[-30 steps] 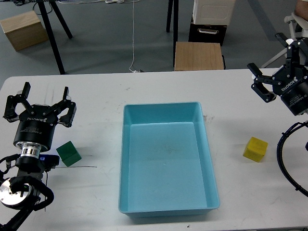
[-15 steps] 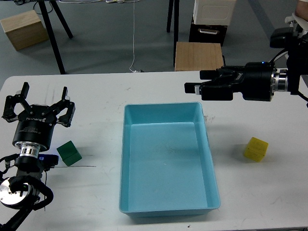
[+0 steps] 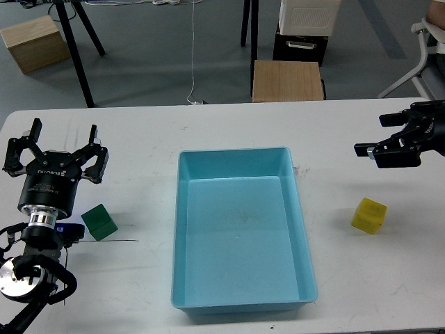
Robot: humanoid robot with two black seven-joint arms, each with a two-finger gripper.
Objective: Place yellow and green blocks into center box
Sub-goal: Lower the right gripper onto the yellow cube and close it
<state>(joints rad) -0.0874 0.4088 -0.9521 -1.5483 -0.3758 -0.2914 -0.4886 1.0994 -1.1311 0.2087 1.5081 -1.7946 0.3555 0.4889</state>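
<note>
The left gripper [image 3: 62,136] is sitting over the left side of the white table [image 3: 139,132] with its fingers spread wide and nothing between them, and the green block [image 3: 99,222] is resting on the tabletop just beside that arm's wrist, on the near side. The blue box [image 3: 240,226] is lying in the middle, holding nothing. Over on the right, the right gripper [image 3: 368,139] is reaching in from the edge with its dark fingers pointing left and standing apart, gripping nothing. The yellow block [image 3: 368,215] is sitting on the table nearer than that gripper, clear of it, between the box and the table's right edge
</note>
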